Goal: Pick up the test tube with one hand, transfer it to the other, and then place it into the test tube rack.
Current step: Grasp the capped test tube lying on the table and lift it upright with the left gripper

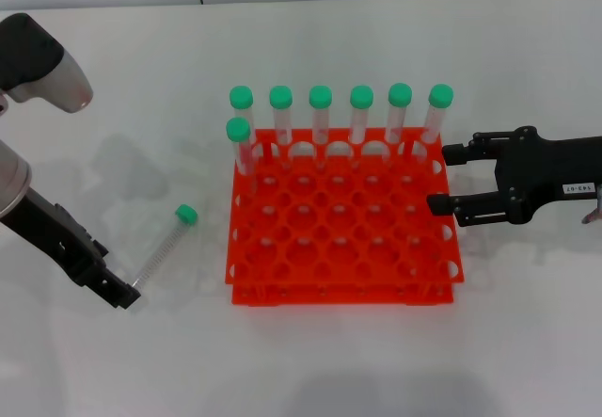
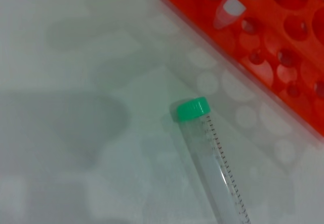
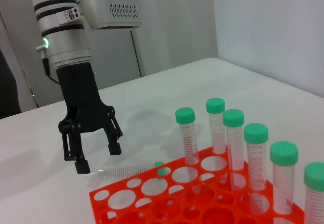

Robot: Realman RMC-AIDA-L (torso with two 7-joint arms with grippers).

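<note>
My left gripper (image 3: 93, 155) hangs jaws spread, empty, over the clear tail end of the test tube (image 1: 164, 248), which lies flat on the bench at 9 o'clock of the test tube rack (image 1: 340, 217), green cap toward 1 o'clock. I'd centre the jaws across the barrel, drop straight, close gently so it doesn't roll. Right gripper (image 1: 450, 179) waits at the rack's 3 o'clock edge, jaws apart, holding nothing.

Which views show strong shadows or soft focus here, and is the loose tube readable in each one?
Head view: even light, faint shadows left of the test tube, which is sharp. Left wrist view: broad soft shadows on the table, test tube rack slightly blurred, tube graduations legible. Right wrist view: left gripper crisp, tube partly hidden behind the rack's edge.
</note>
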